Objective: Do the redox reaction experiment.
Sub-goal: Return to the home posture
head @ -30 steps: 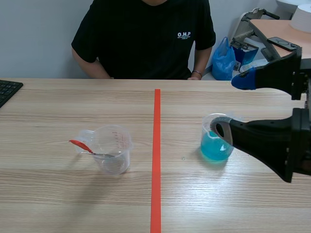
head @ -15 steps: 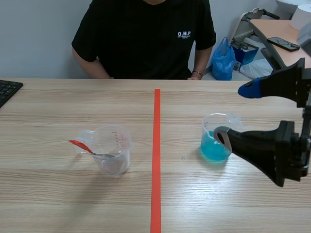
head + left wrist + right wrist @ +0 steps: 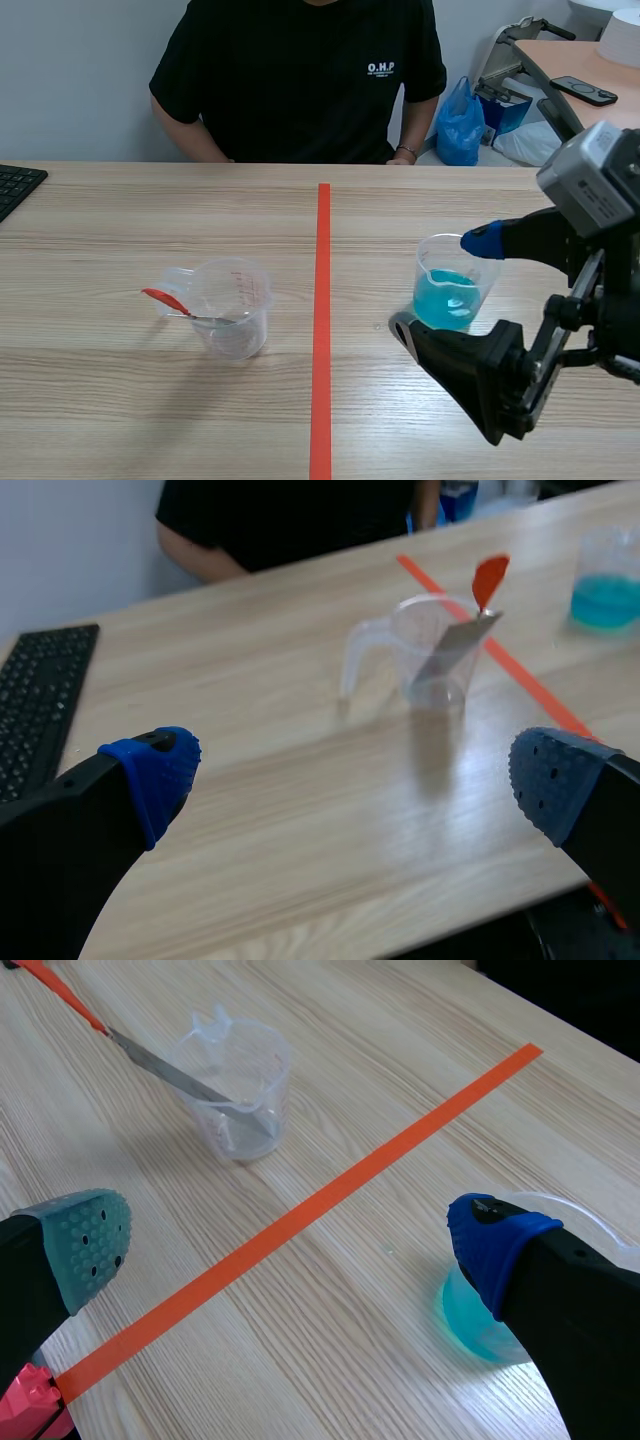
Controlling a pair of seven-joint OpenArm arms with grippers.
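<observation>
A clear beaker of blue liquid stands right of the red tape line. My right gripper is open and wide, with both pads well above the beaker, the blue one nearer to it and the grey one well away from it. From the right wrist, the beaker lies partly behind the blue-padded finger of that gripper. A clear measuring cup with a red-handled spoon in it stands left of the line. My left gripper is open above the table, well short of the cup.
A person in a black shirt sits across the table. A black keyboard lies at the far left edge. A blue bag and a side desk are behind the table at the right.
My right gripper has come down, turning a little, its fingers still well above the blue beaker. The cups have not moved.
</observation>
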